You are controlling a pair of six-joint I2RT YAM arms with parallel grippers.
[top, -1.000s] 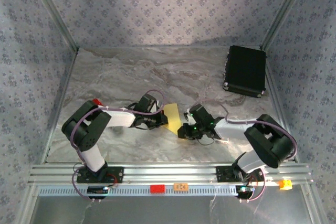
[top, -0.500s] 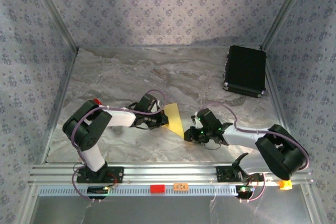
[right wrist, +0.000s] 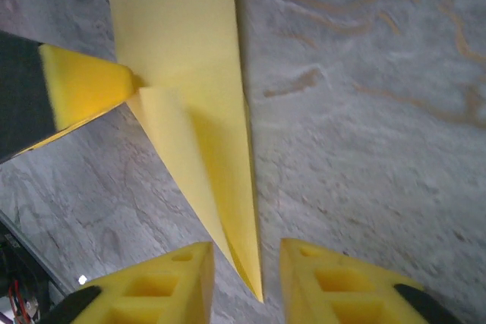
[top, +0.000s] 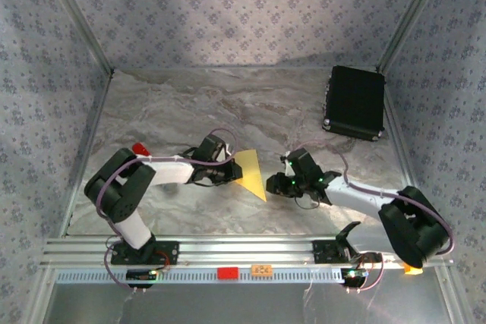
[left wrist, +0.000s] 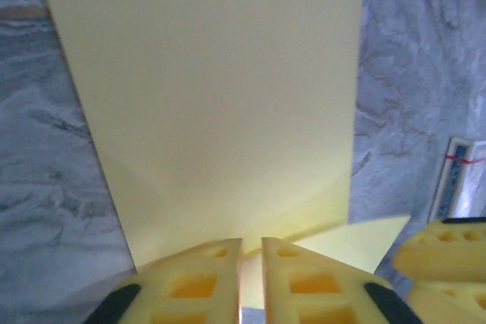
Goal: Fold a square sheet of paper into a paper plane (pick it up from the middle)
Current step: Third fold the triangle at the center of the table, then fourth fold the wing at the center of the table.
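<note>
The yellow paper plane (top: 250, 172) is a folded, pointed dart lying on the marble table. My left gripper (top: 230, 174) is slightly open at its left side; in the left wrist view the paper plane (left wrist: 213, 96) fans out ahead of the left gripper (left wrist: 251, 244). My right gripper (top: 275, 185) is open at the pointed end. The right wrist view has the paper plane (right wrist: 190, 89) tapering to a tip that lies between the spread fingers of the right gripper (right wrist: 247, 252) without touching them. The left gripper's fingers are parting at the paper's side.
A black rectangular case (top: 355, 102) lies at the back right. A red-handled tool (top: 140, 148) sits behind the left arm's elbow. A small printed card (left wrist: 456, 180) lies on the table to the right of the paper. Patterned walls enclose the table on three sides.
My right arm has stretched out and its gripper has drawn back to the right, uncovering the paper's pointed end. The left gripper has begun to open and barely moved.
</note>
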